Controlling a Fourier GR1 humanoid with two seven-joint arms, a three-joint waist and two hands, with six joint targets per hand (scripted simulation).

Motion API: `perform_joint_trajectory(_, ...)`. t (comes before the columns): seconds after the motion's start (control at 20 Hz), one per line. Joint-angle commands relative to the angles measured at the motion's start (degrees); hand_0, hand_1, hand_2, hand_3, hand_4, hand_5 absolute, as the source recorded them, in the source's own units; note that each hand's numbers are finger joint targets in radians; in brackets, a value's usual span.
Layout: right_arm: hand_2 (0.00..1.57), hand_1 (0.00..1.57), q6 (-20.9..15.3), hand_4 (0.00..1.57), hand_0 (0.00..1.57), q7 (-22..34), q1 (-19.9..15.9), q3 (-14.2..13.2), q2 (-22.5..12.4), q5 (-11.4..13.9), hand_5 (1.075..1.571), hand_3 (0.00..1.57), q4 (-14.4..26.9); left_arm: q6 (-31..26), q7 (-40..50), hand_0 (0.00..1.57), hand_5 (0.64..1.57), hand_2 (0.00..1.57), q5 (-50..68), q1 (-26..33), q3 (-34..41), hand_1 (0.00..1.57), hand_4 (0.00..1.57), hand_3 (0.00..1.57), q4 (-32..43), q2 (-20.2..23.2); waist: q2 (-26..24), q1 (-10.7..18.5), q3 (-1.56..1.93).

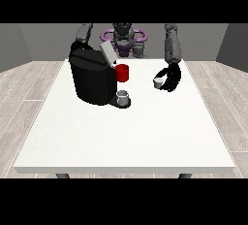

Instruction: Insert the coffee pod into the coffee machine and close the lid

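Note:
A black coffee machine stands on the table's left half, its grey lid tilted up and open. A small grey cup sits on the machine's base in front. The hand at the view's right hovers above the table with its fingers curled round a small white coffee pod. That hand and pod are well to the right of the machine. The hand at the view's left is hidden behind the machine; only its arm shows above it.
A red pod holder is fixed to the machine's right side, above the grey cup. The white table stretches wide towards the camera, with its front edge near the bottom.

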Motion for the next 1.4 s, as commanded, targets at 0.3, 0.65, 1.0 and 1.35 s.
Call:
perform_joint_trajectory(0.3,0.0,0.0,1.27,0.51,0.0,0.69,-2.21,-1.69,-0.56,-2.34,1.571,0.0,-0.78,3.23,-1.25,1.03,1.571,1.11,-5.97,-2.49,-1.47,1.03,0.29,0.89,4.71,2.51,2.06,-0.98,-0.01)
perform_joint_trajectory(0.65,0.0,0.0,2.81,0.43,0.0,-0.71,3.17,-0.95,-0.7,-2.28,1.571,0.0,1.85,1.02,-3.26,1.47,1.571,1.47,-5.98,-3.88,-2.36,1.47,0.61,1.41,2.57,-1.08,-3.58,-1.32,0.01)
perform_joint_trajectory(1.0,0.0,0.0,2.48,0.44,0.0,-1.39,2.5,-3.45,-0.08,-4.28,1.571,0.0,7.8,-9.42,0.67,1.29,1.571,1.36,-4.83,-10.78,-2.34,1.29,0.56,1.34,-1.0,0.63,-7.7,0.49,0.03)
perform_joint_trajectory(1.35,0.0,0.0,-1.28,0.47,0.0,-2.58,-3.33,-1.65,1.22,-3.49,1.571,0.0,8.94,-11.67,-2.27,1.25,1.571,1.33,-4.9,-17.23,-0.89,1.25,0.56,1.29,-3.26,2.92,-3.12,0.2,0.01)
